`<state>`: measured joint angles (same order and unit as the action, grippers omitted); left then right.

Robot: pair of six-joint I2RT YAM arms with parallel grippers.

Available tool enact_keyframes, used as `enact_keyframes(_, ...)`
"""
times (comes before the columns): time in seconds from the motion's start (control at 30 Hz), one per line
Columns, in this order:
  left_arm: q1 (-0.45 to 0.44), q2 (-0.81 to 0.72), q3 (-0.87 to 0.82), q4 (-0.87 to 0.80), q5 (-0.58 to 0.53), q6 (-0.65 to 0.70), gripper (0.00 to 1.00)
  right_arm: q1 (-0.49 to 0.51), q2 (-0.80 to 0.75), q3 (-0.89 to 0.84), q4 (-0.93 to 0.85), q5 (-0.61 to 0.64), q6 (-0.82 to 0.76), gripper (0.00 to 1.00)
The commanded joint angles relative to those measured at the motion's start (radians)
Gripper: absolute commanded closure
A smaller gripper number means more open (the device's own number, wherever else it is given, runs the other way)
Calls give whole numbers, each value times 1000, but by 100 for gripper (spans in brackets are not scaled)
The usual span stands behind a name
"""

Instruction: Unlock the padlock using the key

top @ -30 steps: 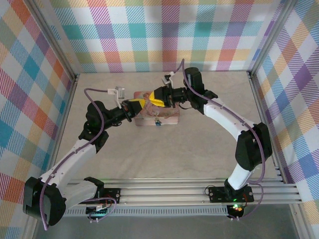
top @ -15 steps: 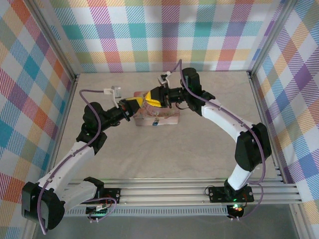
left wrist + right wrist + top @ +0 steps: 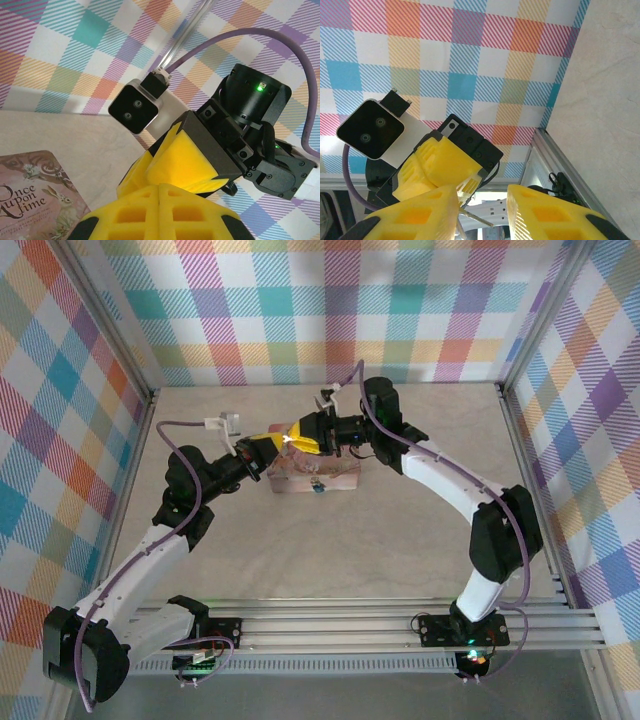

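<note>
1. Left gripper (image 3: 268, 443): closed tight, yellow pads (image 3: 150, 215) pressed together; whether anything is pinched, cannot tell.
2. Key (image 3: 477, 218): thin metal sliver in the gap between the fingers of the right gripper (image 3: 300, 437), just beneath the left gripper's tips.
3. Right gripper: tip to tip with the left, partly open, not clamped on the key.
4. Padlock (image 3: 318, 487): cannot be made out for certain.
</note>
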<state>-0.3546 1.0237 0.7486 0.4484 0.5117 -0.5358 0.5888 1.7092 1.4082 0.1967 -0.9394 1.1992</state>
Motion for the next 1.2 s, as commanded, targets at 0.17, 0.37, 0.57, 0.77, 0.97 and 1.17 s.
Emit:
enact_keyframes(0.17,9,20,-4,0,-38,-15,100,42,18,63,95,-51,65,85)
enact_keyframes(0.37,8,30,8,-43,-44,2,100,42,22,75,97,-50,85,70)
enact_keyframes(0.57,8,30,-9,-15,-101,-49,100,42,-2,51,81,-14,44,55)
enact_keyframes(0.77,8,8,-1,-67,-136,-57,100,39,-41,-11,61,19,36,68)
enact_keyframes(0.97,8,-23,38,-461,-206,49,100,28,-56,83,-476,126,-334,66)
enact_keyframes(1.17,-4,51,69,-901,-225,100,88,34,-63,31,-829,327,-572,65)
